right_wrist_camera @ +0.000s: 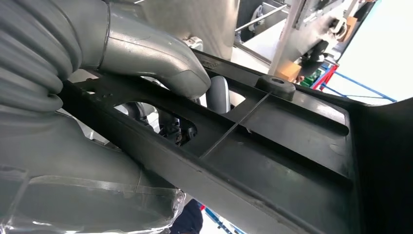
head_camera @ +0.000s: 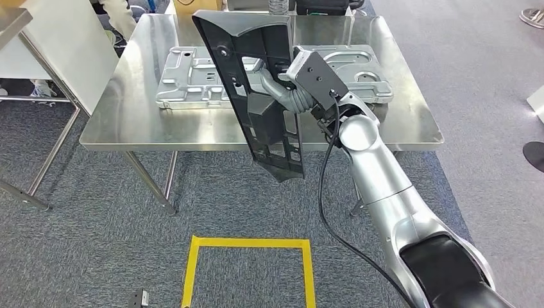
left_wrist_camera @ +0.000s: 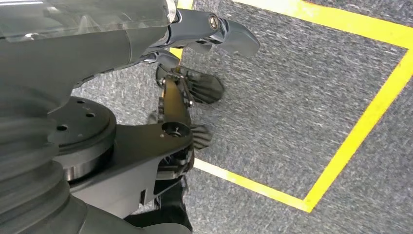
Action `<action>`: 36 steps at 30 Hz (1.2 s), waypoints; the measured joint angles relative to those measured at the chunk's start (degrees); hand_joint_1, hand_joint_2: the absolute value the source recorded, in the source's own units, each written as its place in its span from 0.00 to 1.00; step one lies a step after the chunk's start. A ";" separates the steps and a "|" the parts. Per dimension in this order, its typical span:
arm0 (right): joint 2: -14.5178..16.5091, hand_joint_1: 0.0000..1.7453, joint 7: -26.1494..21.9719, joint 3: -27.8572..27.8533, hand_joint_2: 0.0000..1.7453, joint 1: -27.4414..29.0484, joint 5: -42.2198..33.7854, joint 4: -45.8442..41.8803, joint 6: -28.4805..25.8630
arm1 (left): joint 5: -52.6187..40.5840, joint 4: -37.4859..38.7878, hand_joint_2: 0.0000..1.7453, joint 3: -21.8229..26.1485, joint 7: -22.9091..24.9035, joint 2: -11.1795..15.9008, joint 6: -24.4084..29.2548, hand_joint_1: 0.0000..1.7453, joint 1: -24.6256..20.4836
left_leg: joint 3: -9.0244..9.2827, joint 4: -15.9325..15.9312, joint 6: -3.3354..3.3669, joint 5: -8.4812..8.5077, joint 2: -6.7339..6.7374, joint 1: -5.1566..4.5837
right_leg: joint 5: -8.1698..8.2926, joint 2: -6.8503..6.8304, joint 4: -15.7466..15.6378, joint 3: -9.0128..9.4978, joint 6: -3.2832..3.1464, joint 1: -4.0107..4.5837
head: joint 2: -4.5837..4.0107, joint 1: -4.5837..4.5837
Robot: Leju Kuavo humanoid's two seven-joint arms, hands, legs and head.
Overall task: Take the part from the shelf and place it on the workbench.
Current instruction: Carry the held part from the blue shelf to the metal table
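The right robot hand (head_camera: 277, 82) grasps a long black plastic panel (head_camera: 256, 90) partway along its length, thumb (right_wrist_camera: 160, 63) on one face and fingers (right_wrist_camera: 217, 93) hooked through an opening in its ribbed side. The panel is held in the air, tilted steeply, its upper end over the steel tabletop (head_camera: 128, 115) and its lower end hanging past the near edge above the grey carpet (head_camera: 83, 212). A flat silver metal stamping (head_camera: 192, 80) lies on the tabletop behind the panel, leaving bare steel to its left and along the near edge. The left robot hand (left_wrist_camera: 195, 58) hangs over the carpet beside yellow floor tape (left_wrist_camera: 360, 126), fingers apart and holding nothing.
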 joint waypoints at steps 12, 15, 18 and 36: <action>0.02 1.00 0.00 -0.01 1.00 -0.38 0.89 -0.40 -0.11 | 0.50 -0.01 1.00 -0.11 -0.02 -0.07 0.00 0.00 -0.14 | -7.00 15.40 -2.87 -7.48 0.23 -0.06 | 3.35 0.02 -12.62 6.89 -2.95 0.18 | 0.01 -0.62; 0.05 1.00 0.00 0.02 1.00 -0.05 1.24 -0.40 -0.15 | 0.56 -0.01 1.00 -0.12 -0.01 -0.05 0.00 0.00 0.04 | -8.26 13.53 -2.70 -3.02 0.23 -0.06 | 2.19 0.15 -12.36 8.12 -2.86 0.26 | 0.01 -0.62; 0.06 1.00 0.00 0.05 1.00 -0.04 1.52 -0.41 -0.26 | 0.57 -0.02 1.00 -0.13 -0.01 0.03 0.00 0.00 0.01 | -4.12 2.55 -1.99 2.98 0.28 -0.30 | 0.87 0.28 -12.04 9.29 -2.25 0.47 | 0.01 -0.61; -0.33 1.00 1.23 0.07 1.00 -0.58 4.76 -1.05 -0.86 | 0.67 -0.01 1.00 -0.48 0.00 0.16 -0.21 0.00 -0.16 | 0.72 0.04 -1.34 -1.03 -0.03 -0.52 | 4.39 0.00 -11.71 4.92 -1.69 0.81 | 0.01 -0.37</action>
